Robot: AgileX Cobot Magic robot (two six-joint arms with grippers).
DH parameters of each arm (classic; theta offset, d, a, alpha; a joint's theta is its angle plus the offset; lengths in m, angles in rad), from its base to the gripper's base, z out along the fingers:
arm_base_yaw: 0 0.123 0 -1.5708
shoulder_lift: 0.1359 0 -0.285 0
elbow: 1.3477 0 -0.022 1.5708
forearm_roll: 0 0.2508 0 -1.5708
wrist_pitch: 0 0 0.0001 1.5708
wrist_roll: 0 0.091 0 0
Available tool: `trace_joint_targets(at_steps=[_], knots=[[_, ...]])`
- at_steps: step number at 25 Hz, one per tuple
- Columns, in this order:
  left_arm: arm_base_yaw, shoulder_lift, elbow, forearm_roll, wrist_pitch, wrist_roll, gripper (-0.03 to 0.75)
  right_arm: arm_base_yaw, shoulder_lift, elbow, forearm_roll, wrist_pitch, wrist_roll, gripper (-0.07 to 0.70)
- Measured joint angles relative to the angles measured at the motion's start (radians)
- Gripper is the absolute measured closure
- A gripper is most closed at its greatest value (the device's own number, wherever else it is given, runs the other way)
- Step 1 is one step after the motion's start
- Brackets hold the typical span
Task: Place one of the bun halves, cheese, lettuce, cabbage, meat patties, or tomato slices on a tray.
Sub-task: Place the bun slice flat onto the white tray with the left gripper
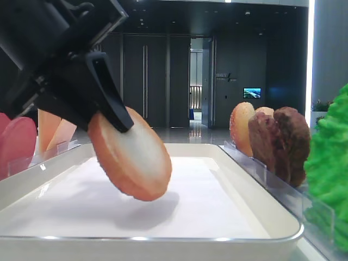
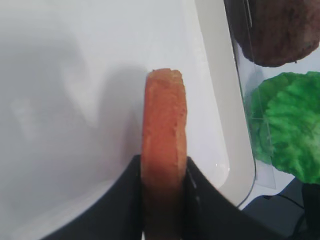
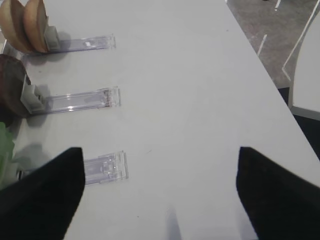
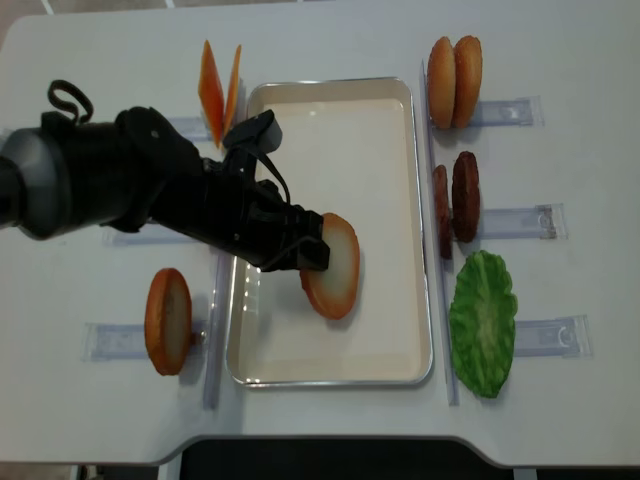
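The left jaws (image 2: 164, 172) clamp the bun half (image 4: 331, 264) by its faces, tilted above the tray (image 4: 400, 330) for release; the right jaws (image 3: 160, 192) idle wide over the tabletop (image 3: 190, 75)

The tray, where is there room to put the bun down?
The tray base is bare all around the bun half held in the left gripper, widest toward the far end beside the cheese. Outside its right rim, meat patties and lettuce crowd close.
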Motion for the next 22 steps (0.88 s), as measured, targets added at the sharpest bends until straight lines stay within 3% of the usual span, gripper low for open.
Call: trace_joint_targets(at_steps=[3,7,22], knots=[[0.0,0.051,0.0,-0.118,-0.008,0.114,0.576,0.0,0.0,0.0,0.0,0.0,0.0,0.047],[0.0,0.074,0.0,-0.176,-0.008,0.167,0.576,0.0,0.0,0.0,0.0,0.0,0.0,0.047],[0.0,0.08,0.0,-0.153,0.01,0.135,0.577,0.0,0.0,0.0,0.0,0.0,0.0,0.047]])
